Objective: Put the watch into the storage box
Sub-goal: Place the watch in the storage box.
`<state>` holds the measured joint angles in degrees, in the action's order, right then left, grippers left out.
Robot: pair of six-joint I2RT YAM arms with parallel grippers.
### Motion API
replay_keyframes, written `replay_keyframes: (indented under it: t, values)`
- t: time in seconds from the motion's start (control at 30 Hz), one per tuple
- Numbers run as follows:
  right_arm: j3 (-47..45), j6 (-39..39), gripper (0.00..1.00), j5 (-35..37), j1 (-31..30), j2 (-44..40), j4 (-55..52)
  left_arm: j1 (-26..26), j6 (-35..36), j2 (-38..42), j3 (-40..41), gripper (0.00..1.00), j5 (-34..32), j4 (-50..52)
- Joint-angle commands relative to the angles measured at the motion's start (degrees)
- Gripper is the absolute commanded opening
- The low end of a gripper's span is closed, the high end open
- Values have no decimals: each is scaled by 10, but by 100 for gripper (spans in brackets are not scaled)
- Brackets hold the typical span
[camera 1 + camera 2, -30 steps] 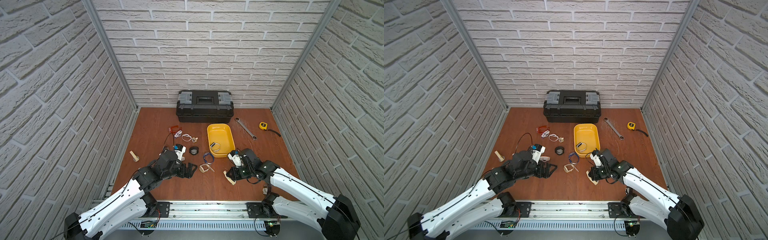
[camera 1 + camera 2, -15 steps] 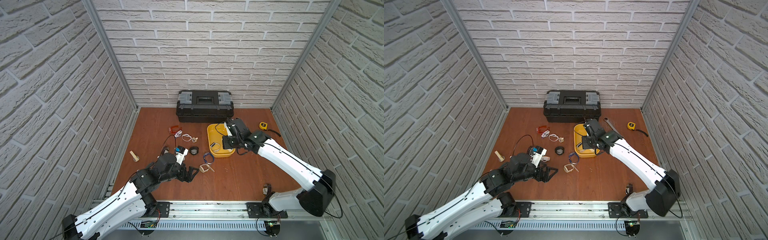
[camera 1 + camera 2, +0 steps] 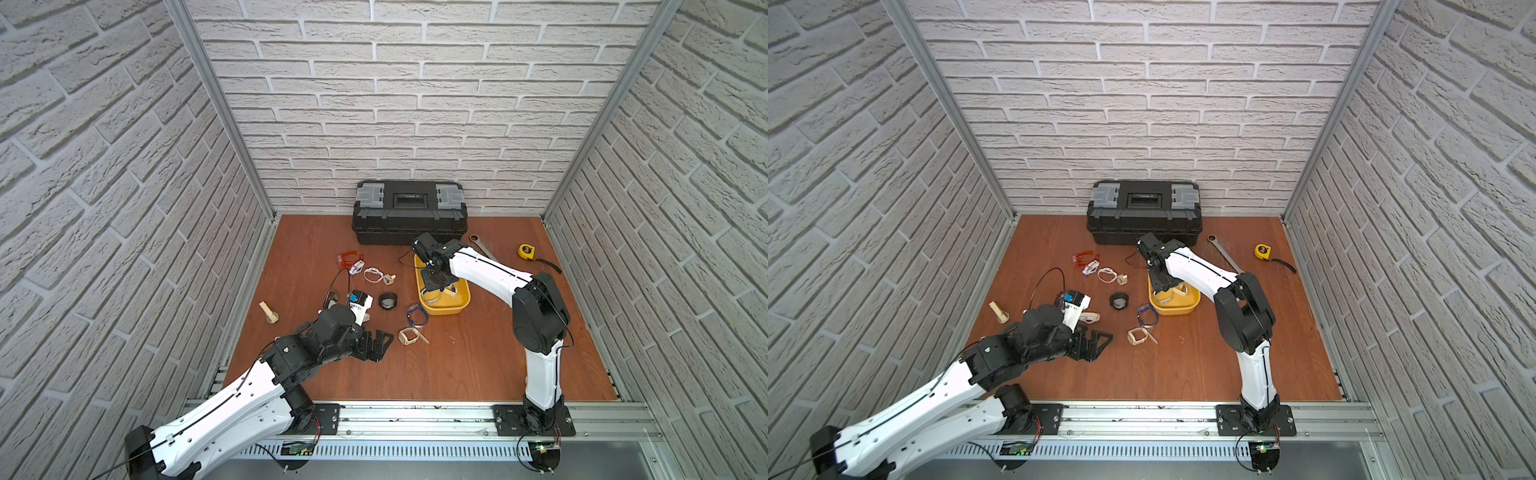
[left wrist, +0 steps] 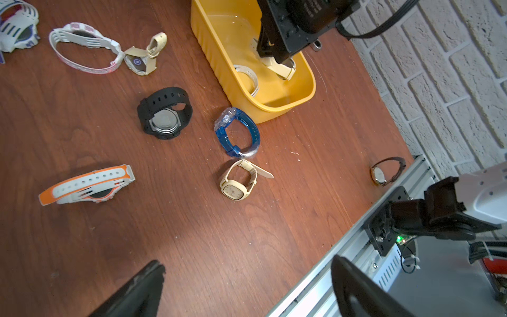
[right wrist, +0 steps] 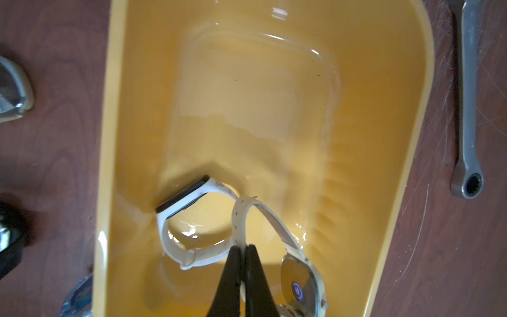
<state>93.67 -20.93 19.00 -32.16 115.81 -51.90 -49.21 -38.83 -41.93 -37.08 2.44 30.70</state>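
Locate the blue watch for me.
In both top views the blue watch lies just beside the near-left corner of the storage box, between it and the beige watch nearer the robot.

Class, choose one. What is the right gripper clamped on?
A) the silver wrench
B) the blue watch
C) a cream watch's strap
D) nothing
C: the right gripper is shut on the strap of the cream watch, held inside the storage box.
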Motion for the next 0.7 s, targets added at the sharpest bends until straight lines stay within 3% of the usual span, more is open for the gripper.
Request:
replay_keyframes:
  t: [0.0, 0.13, 0.33, 0.5, 0.67]
  values:
    - [14, 12, 2, 41, 5, 14, -10, -3, -17, -21, -18, 98, -32, 3]
    - [-2, 6, 3, 28, 11, 25, 11, 8, -25, -55, -27, 98, -46, -6]
    - [-32, -6, 37, -29, 13, -1, 54, 65, -21, -113, -43, 98, -56, -20]
    - [-89, -15, 56, -88, 13, -94, 100, 91, 24, -158, -68, 97, -57, -28]
    - [-150, -17, 63, -122, 13, -209, 125, 91, 84, -230, -93, 95, -94, -37]
